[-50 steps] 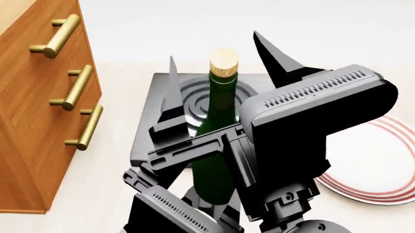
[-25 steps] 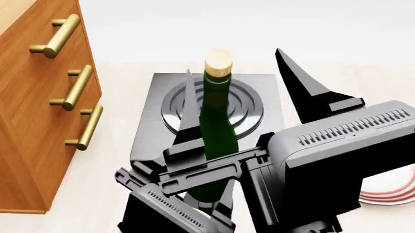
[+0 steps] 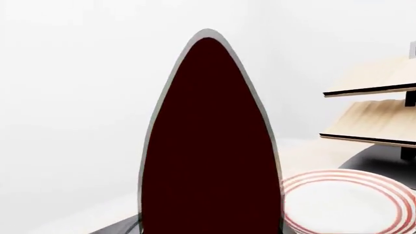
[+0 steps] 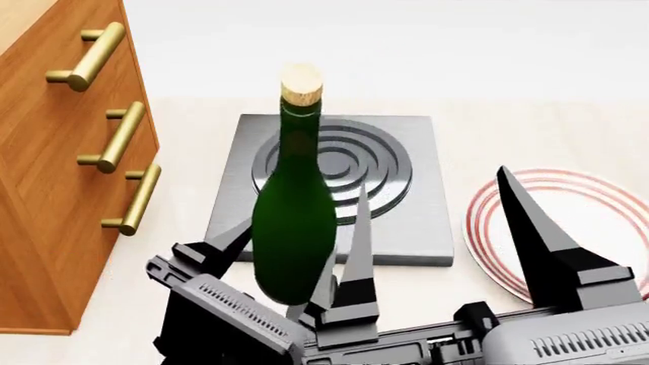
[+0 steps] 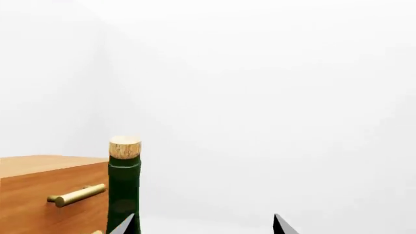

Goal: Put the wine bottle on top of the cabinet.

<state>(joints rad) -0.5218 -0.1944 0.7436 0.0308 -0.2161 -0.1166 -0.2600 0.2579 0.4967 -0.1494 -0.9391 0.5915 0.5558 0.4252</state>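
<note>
The cabinet [image 4: 61, 175] is standing at the left of the head view, its orange-brown front running down to the pale surface [image 4: 527, 137], with three brass bar handles [image 4: 121, 137] stacked down its drawer fronts. In the right wrist view the cabinet's flat top [image 5: 39, 163] is showing, with one handle just beside the bottle's neck.

A grey square plate with raised concentric rings [image 4: 390, 163] is lying on the surface in the middle. To its right a white plate with red rim stripes [image 4: 598, 198] is sitting, partly hidden behind the right arm. In the left wrist view a pale light-wood rack [image 3: 380, 107] is rising behind that plate on a dark base.

The wine bottle [image 4: 294, 205] is standing upright in front of the ringed plate, near the cabinet front but apart from it, its tan cork [image 4: 301, 82] topping the long neck. Its lower body is sitting between the dark pointed fingers of the left end effector [image 4: 289, 255], which is closed against the glass on both sides; in the left wrist view the dark bottle [image 3: 209, 146] is filling the middle of the frame.

The right end effector [image 4: 436, 251] is hanging just right of the bottle with its fingers spread wide, gripping nothing.
</note>
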